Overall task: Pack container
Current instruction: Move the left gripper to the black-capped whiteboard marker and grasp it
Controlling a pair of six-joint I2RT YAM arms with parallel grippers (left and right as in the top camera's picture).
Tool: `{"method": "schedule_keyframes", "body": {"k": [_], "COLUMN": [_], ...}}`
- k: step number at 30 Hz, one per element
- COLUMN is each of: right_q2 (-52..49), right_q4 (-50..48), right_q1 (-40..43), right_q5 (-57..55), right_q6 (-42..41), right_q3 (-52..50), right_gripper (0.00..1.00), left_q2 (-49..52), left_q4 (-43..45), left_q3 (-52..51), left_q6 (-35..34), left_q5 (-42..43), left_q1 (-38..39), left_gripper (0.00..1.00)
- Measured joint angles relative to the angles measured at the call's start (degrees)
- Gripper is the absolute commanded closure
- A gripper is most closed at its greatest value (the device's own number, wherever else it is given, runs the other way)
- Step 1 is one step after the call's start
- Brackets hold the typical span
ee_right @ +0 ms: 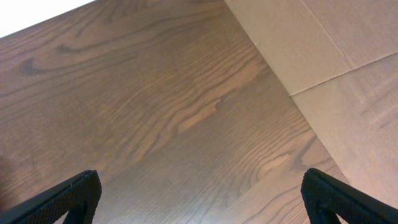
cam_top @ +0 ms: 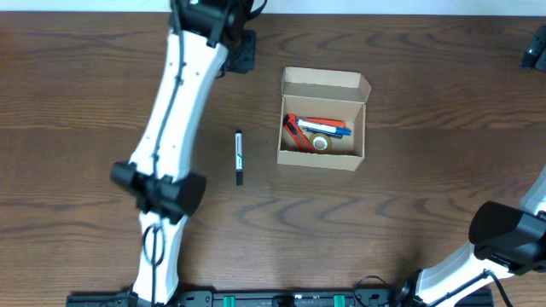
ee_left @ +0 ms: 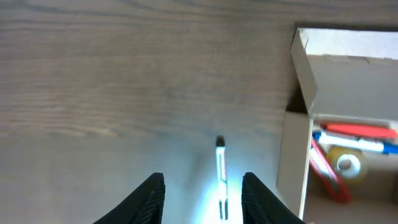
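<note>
The container [cam_top: 322, 119] is an open tan cardboard box, its flap lid folded back at the far side. Inside lie a red pen [cam_top: 320, 124], a blue-and-white pen [cam_top: 328, 131], a red-handled tool [cam_top: 294, 132] and a small tape roll [cam_top: 320, 143]. A black pen [cam_top: 239, 158] lies alone on the table left of the box. In the left wrist view this pen [ee_left: 221, 177] shows under glare between the fingers of my left gripper [ee_left: 202, 190], which hovers above it, open and holding nothing. The container [ee_left: 292, 155] is to its right. My right gripper [ee_right: 199, 193] is wide open over bare table.
The white left arm [cam_top: 171, 111] reaches from the front edge to the far side of the dark wooden table [cam_top: 409, 222]. The right arm [cam_top: 503, 234] sits at the front right corner. A flat cardboard sheet [ee_right: 336, 68] borders the table in the right wrist view.
</note>
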State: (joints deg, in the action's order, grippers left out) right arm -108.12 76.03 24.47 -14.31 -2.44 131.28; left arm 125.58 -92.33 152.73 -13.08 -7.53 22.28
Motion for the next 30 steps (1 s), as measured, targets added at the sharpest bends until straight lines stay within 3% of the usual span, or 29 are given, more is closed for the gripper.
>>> {"method": "schedule_keyframes", "body": {"k": [7,10,17,27,30], "right_q2": [0.0,0.0,0.0,0.0,0.0], "right_q4": [0.0,0.0,0.0,0.0,0.0], "right_q1": [0.0,0.0,0.0,0.0,0.0], "right_q5": [0.0,0.0,0.0,0.0,0.0], "right_q6": [0.0,0.0,0.0,0.0,0.0], "right_q3": [0.0,0.0,0.0,0.0,0.0], "right_gripper": [0.01,0.01,0.01,0.01,0.01], "left_q2": [-20.0,-24.5,-24.0,-23.2,-23.2], "left_q4": [0.3,8.1,29.9,42.2,44.4], "left_q3": [-24.0,-35.8,-58.3,-76.6,-81.1], "left_q6": [-2.8,-3.8,-5.0,-6.9,-7.5], "left_q5": [-0.1,1.0,8.3,13.8,14.9], "left_q1": [0.2,0.6,0.9,0.4,0.4], "left_gripper": [0.54,0.48,0.45,0.44,0.4]}}
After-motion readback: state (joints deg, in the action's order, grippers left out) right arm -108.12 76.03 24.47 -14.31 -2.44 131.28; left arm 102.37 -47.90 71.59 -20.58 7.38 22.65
